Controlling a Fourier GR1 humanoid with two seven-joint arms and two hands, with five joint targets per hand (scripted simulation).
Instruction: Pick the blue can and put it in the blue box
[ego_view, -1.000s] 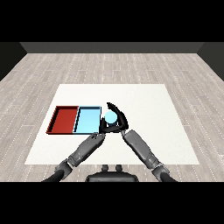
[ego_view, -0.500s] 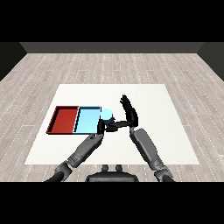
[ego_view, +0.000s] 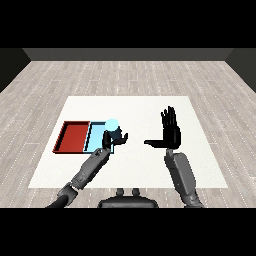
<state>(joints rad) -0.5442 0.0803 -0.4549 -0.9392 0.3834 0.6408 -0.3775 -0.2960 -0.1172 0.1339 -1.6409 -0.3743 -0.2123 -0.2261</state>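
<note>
Fingers of the right hand (ego_view: 170, 131) stand straight and spread, thumb out sideways, palm holding nothing and touching nothing. Well apart from it, the left hand (ego_view: 111, 138) curls round the blue can (ego_view: 112, 126), which rises above its fingers, over the far right corner of the blue tray (ego_view: 95, 136).
</note>
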